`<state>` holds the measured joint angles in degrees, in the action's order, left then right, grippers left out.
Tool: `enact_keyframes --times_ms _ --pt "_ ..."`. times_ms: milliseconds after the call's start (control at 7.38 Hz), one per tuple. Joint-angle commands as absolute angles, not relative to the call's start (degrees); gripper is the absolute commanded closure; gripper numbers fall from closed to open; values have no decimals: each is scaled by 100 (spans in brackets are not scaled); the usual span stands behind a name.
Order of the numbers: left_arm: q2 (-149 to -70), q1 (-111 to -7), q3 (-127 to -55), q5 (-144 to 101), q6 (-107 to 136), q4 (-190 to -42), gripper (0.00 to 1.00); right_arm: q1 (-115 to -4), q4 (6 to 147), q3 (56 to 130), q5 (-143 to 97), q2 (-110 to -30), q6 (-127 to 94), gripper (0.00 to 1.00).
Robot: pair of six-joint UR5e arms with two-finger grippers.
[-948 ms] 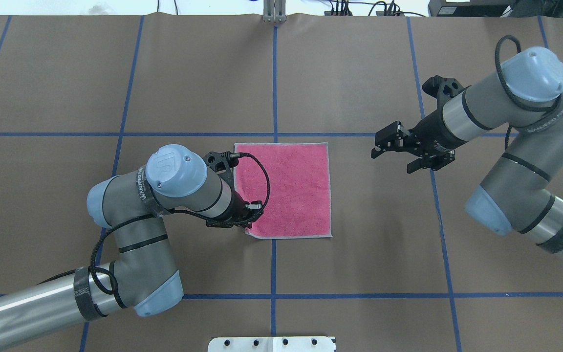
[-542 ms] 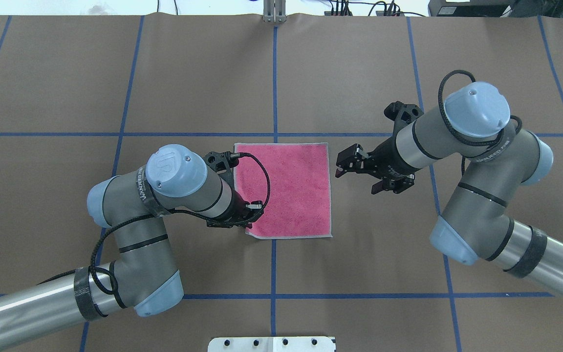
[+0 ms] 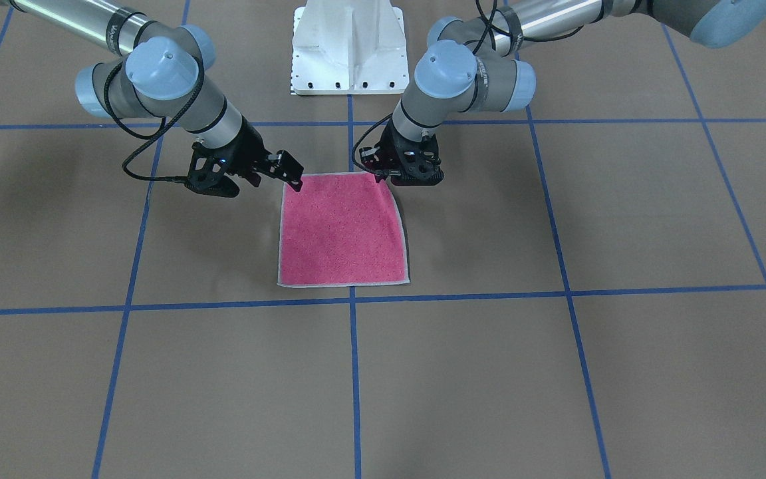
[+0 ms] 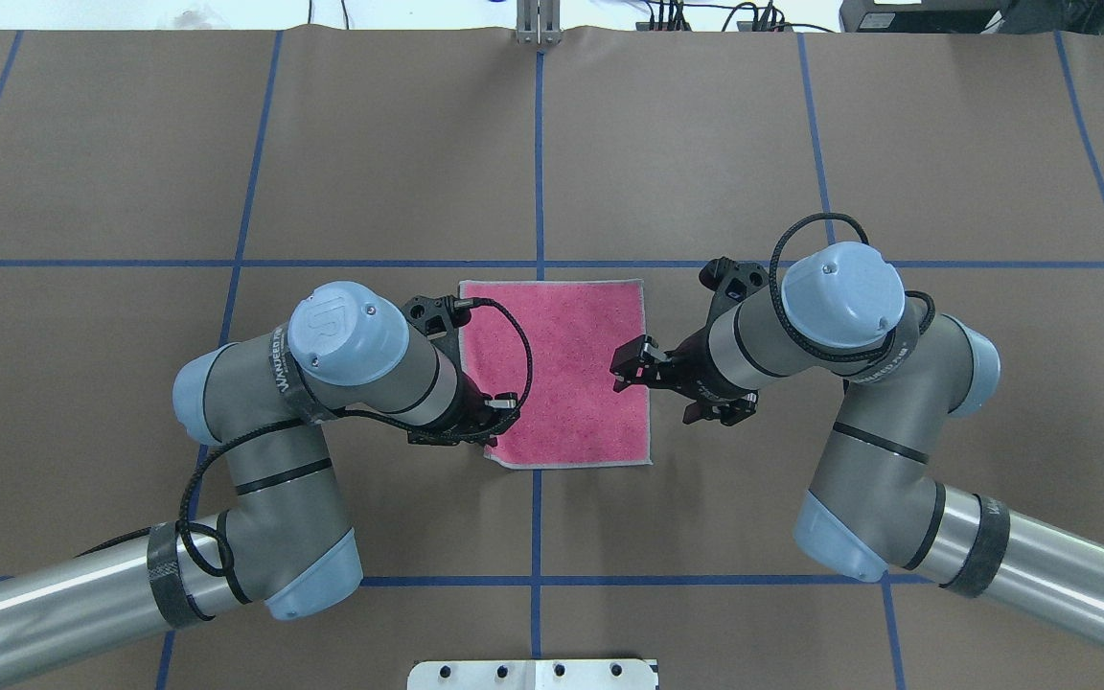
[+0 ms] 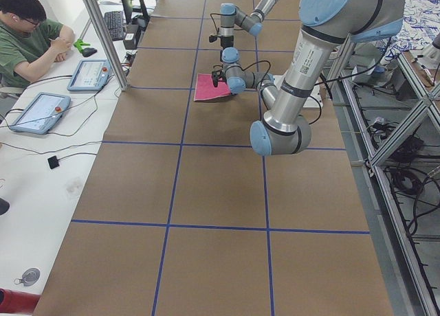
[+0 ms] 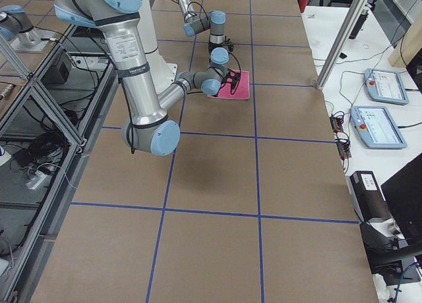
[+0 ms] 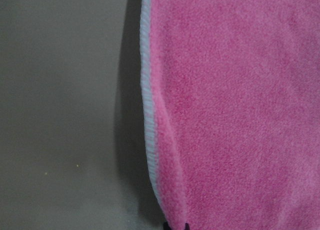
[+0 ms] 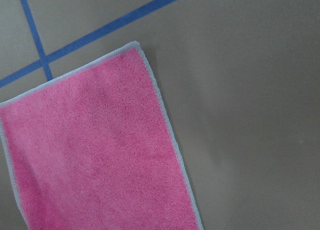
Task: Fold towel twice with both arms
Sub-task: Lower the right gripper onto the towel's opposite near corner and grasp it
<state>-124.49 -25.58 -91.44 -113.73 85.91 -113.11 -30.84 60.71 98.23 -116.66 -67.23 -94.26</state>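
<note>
The towel (image 4: pixel 571 374) (image 3: pixel 340 229) lies spread on the brown table, pink face up, with pale stitched edging. My left gripper (image 4: pixel 490 439) (image 3: pixel 386 174) is shut on its near-left corner, and the left wrist view shows that towel (image 7: pixel 240 115) edge puckered and slightly raised toward the fingertips. My right gripper (image 4: pixel 665 391) (image 3: pixel 283 174) hovers open at the towel's right edge, one finger over the cloth and one outside it. The right wrist view shows the towel (image 8: pixel 95 155) and table but no fingers.
Blue tape lines (image 4: pixel 539 163) cross the table in a grid. The white pedestal base (image 3: pixel 348 46) stands at the robot's edge. A person (image 5: pixel 27 34) sits at a side bench with tablets (image 5: pixel 89 74) beyond the table's far edge.
The right arm has swung in from the right, bringing its open gripper to the towel's right edge. The left arm and the towel have stayed put.
</note>
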Motion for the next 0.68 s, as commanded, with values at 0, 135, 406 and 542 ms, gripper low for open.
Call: enact_keyframes --times_ms 0,135,406,542 --pt "-12463 -2558 -9141 -11373 8587 -11312 100 -2919 6064 9791 -11610 -6715 -9439 8" --pt "-12463 -2558 -9141 -11373 8587 -11312 100 -2874 6073 9791 -11610 -6724 -9431 8" --pt "-12463 -2558 -9141 -11373 8587 -11320 100 -2804 6091 9826 -11619 -6794 -9422 7" --pt "-12463 -2558 -9141 -11373 8587 -11320 100 -2734 6100 9809 -11610 -6811 -9422 7"
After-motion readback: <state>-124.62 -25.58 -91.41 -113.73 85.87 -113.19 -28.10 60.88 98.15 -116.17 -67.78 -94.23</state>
